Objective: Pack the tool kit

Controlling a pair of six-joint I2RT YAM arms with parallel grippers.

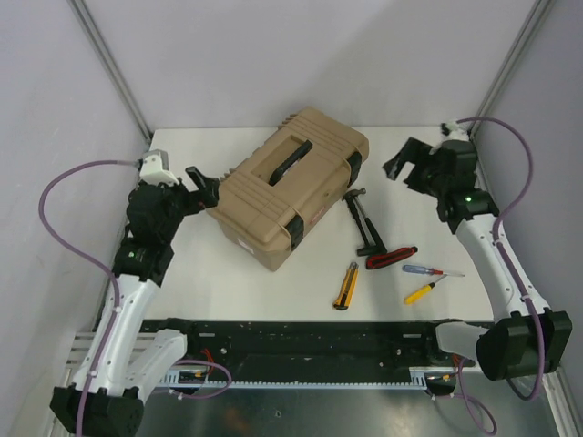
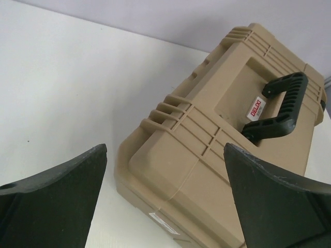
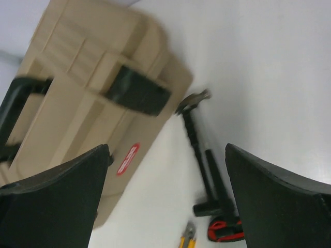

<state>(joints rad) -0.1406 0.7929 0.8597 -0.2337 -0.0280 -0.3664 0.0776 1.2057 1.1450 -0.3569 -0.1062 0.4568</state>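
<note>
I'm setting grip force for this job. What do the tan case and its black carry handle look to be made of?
The tan case looks like moulded hard plastic with a matte finish: it has ribbed ridges, rounded corners and no metallic shine. The carry handle looks like black plastic, dull and finely textured. It may be rubber-coated, but the views cannot settle that.

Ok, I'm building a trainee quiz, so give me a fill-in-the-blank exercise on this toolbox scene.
The tan toolbox has its lid ____.
Its carry handle is coloured ____.
The left gripper and right gripper both stand ____, holding nothing.
The number of screwdrivers on the table is ____.
Missing words: closed; black; open; two.
</note>
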